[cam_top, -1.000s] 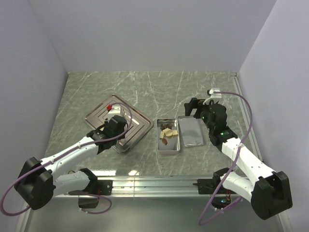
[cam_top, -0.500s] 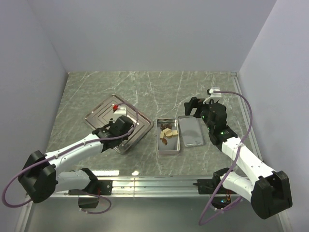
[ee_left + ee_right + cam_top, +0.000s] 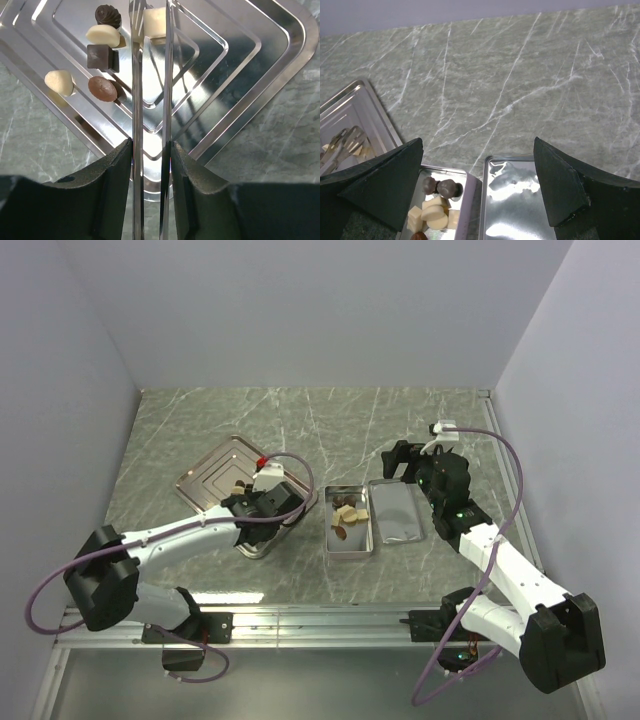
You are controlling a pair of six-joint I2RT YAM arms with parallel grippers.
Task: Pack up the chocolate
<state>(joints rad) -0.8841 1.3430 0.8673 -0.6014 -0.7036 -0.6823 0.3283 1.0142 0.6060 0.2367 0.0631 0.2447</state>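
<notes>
1. Starting big: the tray (image 3: 207, 472) has five loose chocolates (image 3: 100, 56) on it, and the tin (image 3: 352, 542) beside it holds several more.
2. Our right gripper (image 3: 478, 150) hangs wide open with nothing in it. The left gripper (image 3: 152, 15) is pinched on tongs, their tips around a cream piece (image 3: 154, 23) over the tray.
3. We reckon they're light, slick and easily dented, so squeeze the flat sides gently.
4. No writing we can read anywhere.

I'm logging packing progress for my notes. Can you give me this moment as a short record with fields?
left end effector: shut on tongs, tips either side of a cream chocolate
right end effector: open, empty
tray: five other chocolates lying loose
tin: open, several chocolates inside
lid: lying beside tin, on its right
</notes>
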